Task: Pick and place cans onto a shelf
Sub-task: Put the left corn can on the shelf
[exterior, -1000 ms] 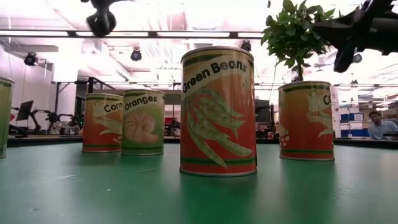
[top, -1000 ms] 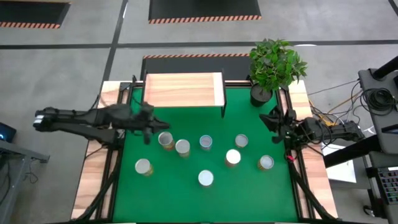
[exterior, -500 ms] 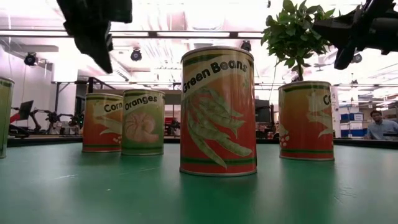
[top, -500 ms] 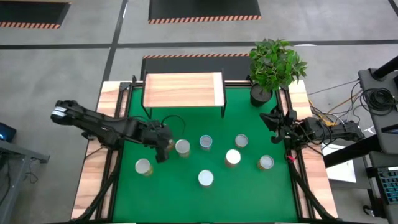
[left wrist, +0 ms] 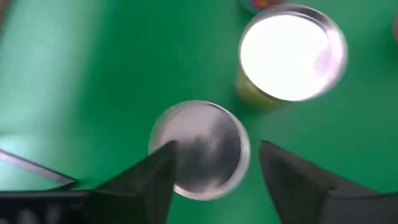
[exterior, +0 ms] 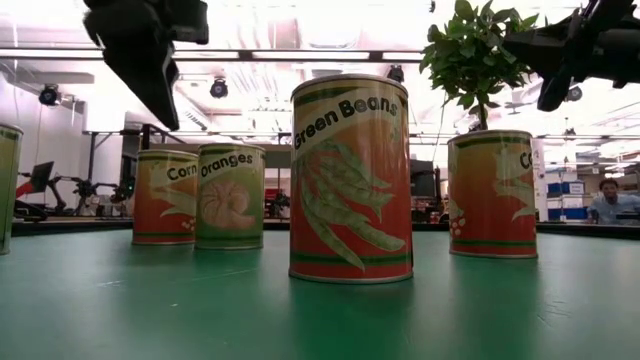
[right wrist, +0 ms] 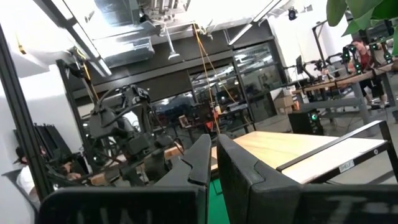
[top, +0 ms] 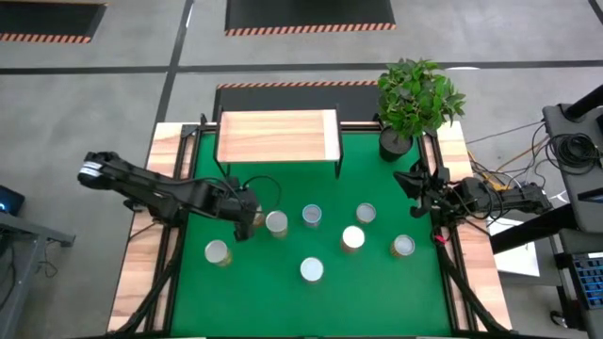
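Several cans stand upright on the green mat (top: 283, 292), silvery tops up. My left gripper (top: 247, 222) hangs over the leftmost can of the middle row, tipped steeply down. In the left wrist view its fingers (left wrist: 152, 180) stand open on either side of that can's round top (left wrist: 202, 140), above it and not touching. A neighbouring can (left wrist: 292, 53) stands just beyond. In the low view this gripper (exterior: 150, 60) hovers above the Corn can (exterior: 165, 195). The pale-wood shelf (top: 277, 137) stands bare at the far edge. My right gripper (top: 415, 184) waits shut at the right edge.
A potted plant (top: 419, 99) stands at the far right corner beside the shelf. More cans sit across the mat's middle and near part, such as the Green Beans can (exterior: 350, 180). Wooden table edges flank the mat. Free mat lies between the shelf and the cans.
My left gripper has moved slightly toward the table's near edge and come down, tipping from nearly level to steeply downward. It now stands over the leftmost can of the middle row. The cans have stayed in place.
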Controlling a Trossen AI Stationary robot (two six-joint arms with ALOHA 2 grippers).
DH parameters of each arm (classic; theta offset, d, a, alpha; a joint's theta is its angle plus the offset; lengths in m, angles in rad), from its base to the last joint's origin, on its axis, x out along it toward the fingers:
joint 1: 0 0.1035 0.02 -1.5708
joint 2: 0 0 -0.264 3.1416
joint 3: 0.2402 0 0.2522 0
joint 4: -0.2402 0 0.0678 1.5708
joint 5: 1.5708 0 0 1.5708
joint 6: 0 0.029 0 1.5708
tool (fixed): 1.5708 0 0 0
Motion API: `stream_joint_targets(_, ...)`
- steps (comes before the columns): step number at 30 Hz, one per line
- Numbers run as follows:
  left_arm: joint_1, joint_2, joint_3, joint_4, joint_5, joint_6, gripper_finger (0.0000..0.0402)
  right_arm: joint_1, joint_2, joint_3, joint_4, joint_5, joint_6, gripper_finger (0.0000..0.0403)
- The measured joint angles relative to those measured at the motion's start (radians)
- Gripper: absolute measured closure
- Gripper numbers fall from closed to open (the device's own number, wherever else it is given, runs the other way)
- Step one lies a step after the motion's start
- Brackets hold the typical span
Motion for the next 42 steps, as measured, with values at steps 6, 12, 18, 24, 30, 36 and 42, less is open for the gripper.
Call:
stream_joint_targets(6, 0.001, 0.025, -0.007, -0.001, -0.056, 0.040, 0.0075, 0.000, 0.000, 0.000, -0.020, 0.000, 0.000, 0.0385)
stream_joint_targets(12, 0.001, 0.043, -0.016, 0.001, -0.023, 0.052, 0.0041, 0.000, 0.000, 0.000, -0.022, 0.000, -0.001, 0.0385)
stream_joint_targets(18, 0.001, 0.044, -0.045, 0.025, -0.023, 0.051, 0.0040, 0.000, 0.000, 0.000, -0.022, 0.000, -0.007, 0.0385)
stream_joint_targets(24, 0.001, 0.043, -0.104, 0.097, -0.022, 0.051, 0.0040, 0.000, 0.000, 0.000, -0.022, 0.000, -0.008, 0.0385)
stream_joint_targets(30, 0.001, 0.043, -0.133, 0.116, -0.023, 0.038, 0.0069, 0.000, 0.000, 0.000, -0.022, 0.000, -0.013, 0.0385)
stream_joint_targets(36, 0.001, 0.040, -0.139, 0.121, -0.026, 0.025, 0.0106, 0.000, 0.000, 0.000, -0.022, 0.000, -0.015, 0.0385)
stream_joint_targets(42, 0.000, 0.040, -0.137, 0.117, -0.025, 0.025, 0.0099, 0.000, 0.000, 0.000, -0.022, 0.000, -0.016, 0.0385)
